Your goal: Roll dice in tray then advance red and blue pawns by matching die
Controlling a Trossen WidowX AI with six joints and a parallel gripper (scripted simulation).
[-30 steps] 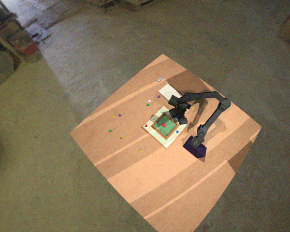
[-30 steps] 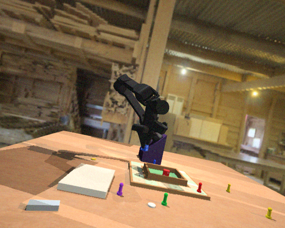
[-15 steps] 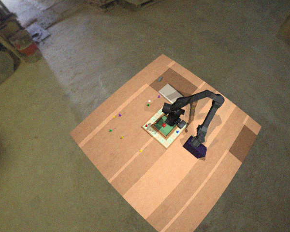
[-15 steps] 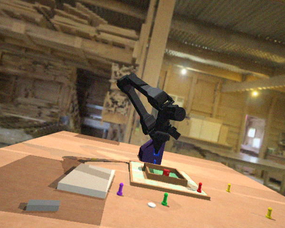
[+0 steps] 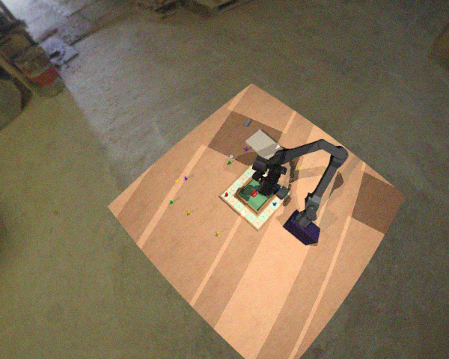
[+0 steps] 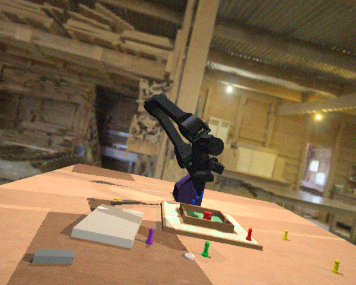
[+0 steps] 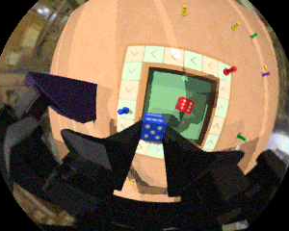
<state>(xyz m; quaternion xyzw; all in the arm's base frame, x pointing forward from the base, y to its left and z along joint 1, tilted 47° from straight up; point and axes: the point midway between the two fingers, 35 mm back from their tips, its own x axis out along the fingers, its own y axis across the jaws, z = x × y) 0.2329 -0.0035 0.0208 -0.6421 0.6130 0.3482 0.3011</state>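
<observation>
My gripper (image 7: pixel 152 125) is shut on the blue die (image 7: pixel 153 131) (image 6: pixel 198 195), held above the board beside or over the tray's edge; its top view is hidden by the arm in the top view. The red die (image 5: pixel 254 193) (image 6: pixel 207 215) (image 7: pixel 185 105) lies in the tray (image 6: pixel 202 223) (image 7: pixel 146 87), with six pips seemingly up. The red pawn (image 5: pixel 226 194) (image 6: pixel 248 234) (image 7: pixel 230 70) stands on a corner square of the arrow board (image 5: pixel 257 224) (image 7: pixel 135 52). The blue pawn (image 5: pixel 275 203) (image 6: pixel 192 202) (image 7: pixel 123 111) stands on a square along the side nearest the arm base.
A pale slab (image 5: pixel 260 142) (image 6: pixel 109 225), a grey block (image 5: pixel 248 122) (image 6: pixel 53 256), a white disc (image 6: pixel 189 256), a green pawn (image 6: pixel 206 249) and a purple pawn (image 6: pixel 150 236) lie or stand beyond the board. Several other pawns are scattered around. The purple arm base (image 5: pixel 301 229) (image 7: pixel 69 98) is beside the board.
</observation>
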